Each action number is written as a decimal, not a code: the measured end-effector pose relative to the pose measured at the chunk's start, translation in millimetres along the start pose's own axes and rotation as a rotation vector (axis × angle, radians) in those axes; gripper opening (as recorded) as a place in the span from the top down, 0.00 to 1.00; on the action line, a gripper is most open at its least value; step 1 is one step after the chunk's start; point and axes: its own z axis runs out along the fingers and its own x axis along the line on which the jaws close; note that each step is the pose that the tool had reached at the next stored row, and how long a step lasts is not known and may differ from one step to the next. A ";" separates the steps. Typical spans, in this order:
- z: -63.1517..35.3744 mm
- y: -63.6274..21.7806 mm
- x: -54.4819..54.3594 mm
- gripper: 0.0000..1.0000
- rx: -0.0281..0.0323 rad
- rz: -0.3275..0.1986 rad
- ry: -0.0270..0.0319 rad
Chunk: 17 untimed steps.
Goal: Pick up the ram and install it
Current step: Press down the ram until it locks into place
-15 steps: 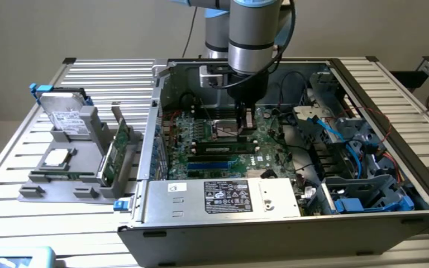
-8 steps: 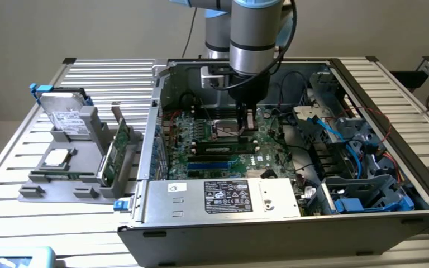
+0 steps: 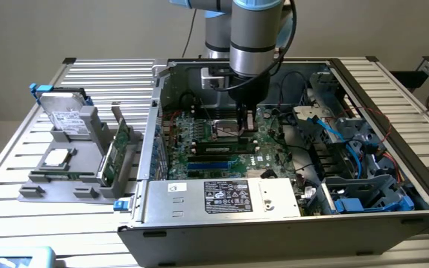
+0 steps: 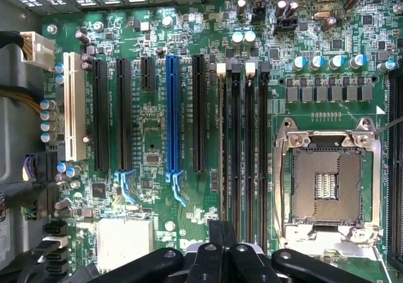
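The black claw (image 3: 248,120) hangs closed and empty inside the open grey metal computer case (image 3: 274,220), above the green motherboard (image 4: 151,138). The long thin green ram stick (image 3: 216,149) sits in a black memory slot, just beside the square silver processor socket (image 4: 327,182).

Case (image 3: 199,234) on table (image 3: 20,223), open side up. Motherboard (image 3: 199,139) inside, toward exterior view's left; drive bays (image 3: 363,190) toward its right. Power supply (image 3: 222,198) at near wall. Arm (image 3: 256,39) above motherboard. Parts holder (image 3: 73,167) on table, left of case. Memory slots (image 4: 242,144) between expansion slots (image 4: 173,119) and CPU socket (image 4: 327,182).
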 end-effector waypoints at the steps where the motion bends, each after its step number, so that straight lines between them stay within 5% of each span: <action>1: 0.2 -0.2 -0.1 0.89 -0.0003 0.001 0.0001; 17: 4.2 -0.2 -0.5 0.89 -0.0010 0.008 -0.0022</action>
